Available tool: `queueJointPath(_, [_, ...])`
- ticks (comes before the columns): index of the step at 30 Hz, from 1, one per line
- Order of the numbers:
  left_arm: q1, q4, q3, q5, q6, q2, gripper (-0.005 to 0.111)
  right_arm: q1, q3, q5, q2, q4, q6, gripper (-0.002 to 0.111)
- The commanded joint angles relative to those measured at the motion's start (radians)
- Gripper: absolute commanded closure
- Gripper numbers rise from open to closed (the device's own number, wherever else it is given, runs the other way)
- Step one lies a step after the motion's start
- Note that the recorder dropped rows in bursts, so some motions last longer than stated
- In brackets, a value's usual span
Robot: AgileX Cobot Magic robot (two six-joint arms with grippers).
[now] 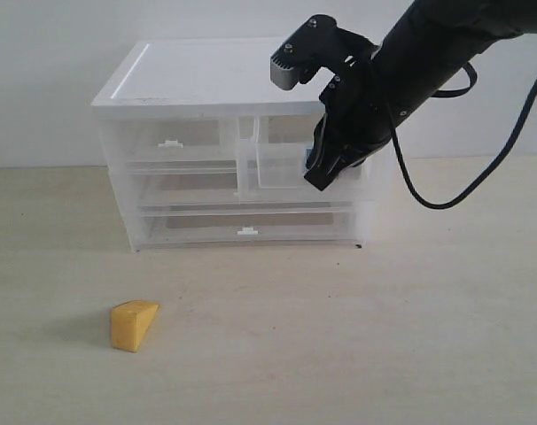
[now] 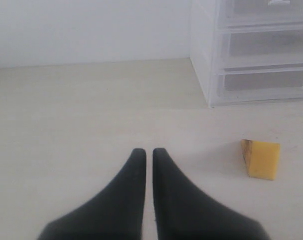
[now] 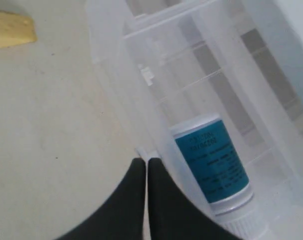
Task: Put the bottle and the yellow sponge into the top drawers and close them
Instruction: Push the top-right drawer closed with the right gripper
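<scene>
- The bottle [image 3: 211, 162] is sitting inside the right top drawer [image 1: 273, 168]. I cannot tell whether it is lying flat or leaning. Its long axis is running roughly along the drawer's front wall, with the white cap end pointing toward the right wrist and the base pointing away from it.
- That drawer is standing pulled out of the cabinet [image 1: 206, 75], while the left top drawer [image 1: 175, 135] is sitting flush.
- The right gripper [image 1: 320, 180] is hovering at the open drawer's front right corner, fingers pressed together and gripping nothing. Whether it is touching the wall is unclear.
- The sponge [image 1: 134, 325] is resting on the table [image 1: 384, 336], well in front of the cabinet's left side and tapering toward the table's near edge.
- The left gripper [image 2: 149, 151] is hanging over the table, fingers closed on nothing, with the sponge near it.
</scene>
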Motion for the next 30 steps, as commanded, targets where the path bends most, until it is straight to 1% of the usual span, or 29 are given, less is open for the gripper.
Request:
queueJointPath(1, [0.0, -0.006, 0.003, -0.011, 0.0, -0.003, 0.102, -0.001, 0.003, -0.086, 0.003, -0.037, 0.005, 0.108])
queueJointPath(8, [0.0, -0.006, 0.003, -0.011, 0.0, -0.003, 0.102, -0.001, 0.003, -0.19, 0.04, -0.107, 0.022, 0.108])
queueJointPath(14, [0.0, -0.006, 0.003, -0.011, 0.0, -0.003, 0.102, -0.001, 0.003, -0.313, 0.061, -0.11, 0.022, 0.108])
queueJointPath(22, [0.0, -0.006, 0.003, -0.011, 0.0, -0.003, 0.102, -0.001, 0.003, -0.433, 0.106, -0.133, 0.026, 0.108])
queueJointPath(26, [0.0, -0.006, 0.003, -0.011, 0.0, -0.003, 0.102, -0.001, 0.003, -0.456, 0.109, -0.131, 0.034, 0.108])
queueJointPath(30, [0.0, -0.006, 0.003, -0.011, 0.0, -0.003, 0.102, -0.001, 0.003, -0.423, 0.099, -0.131, 0.063, 0.108])
